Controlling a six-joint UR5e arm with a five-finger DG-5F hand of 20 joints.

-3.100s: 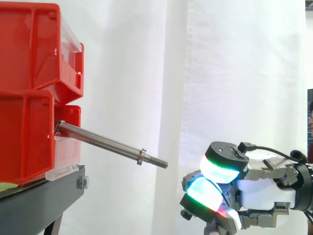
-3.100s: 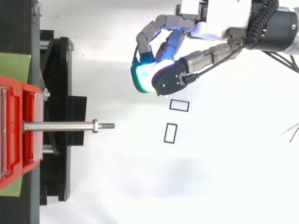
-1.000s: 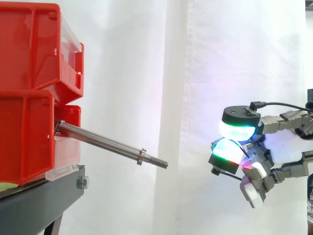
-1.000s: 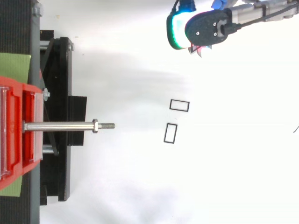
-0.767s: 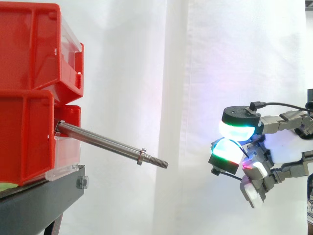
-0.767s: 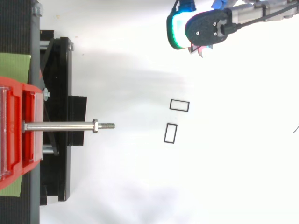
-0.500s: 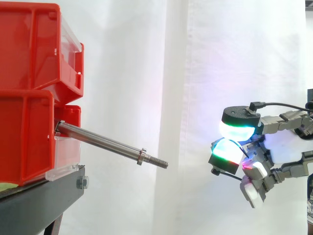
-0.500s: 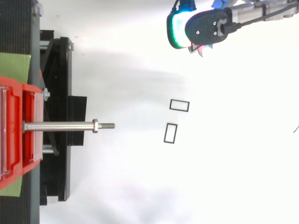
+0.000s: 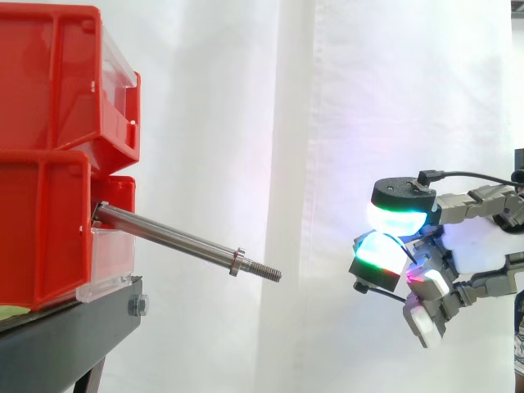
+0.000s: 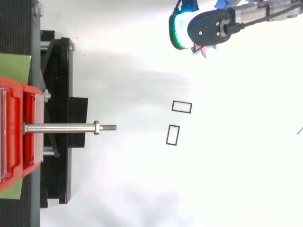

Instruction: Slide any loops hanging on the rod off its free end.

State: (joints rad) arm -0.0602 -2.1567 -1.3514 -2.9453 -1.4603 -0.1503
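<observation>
The steel rod [image 9: 176,240] sticks out of the red bins [image 9: 45,221] and slopes down to its threaded free end; nothing hangs on it. Seen from above, the rod [image 10: 61,127] is bare as well. Two black rectangular loops [image 10: 182,107] [image 10: 173,135] lie flat on the white surface beyond the rod's tip. My hand [image 9: 471,246] hovers well to the right of the rod tip, at about its height. From above, the hand [image 10: 208,26] is at the upper edge, far from the loops. Its fingers are loosely bent, with nothing between them.
The red bins stand stacked on a black stand [image 10: 59,94]. A green sheet [image 10: 14,66] lies under the bins. A white curtain [image 9: 344,98] hangs behind the work. White surface spreads around the two loops.
Since about three seconds ago my hand has risen and drawn back from the rod and the loops, its fingers spreading a little. Over the last second nothing has moved.
</observation>
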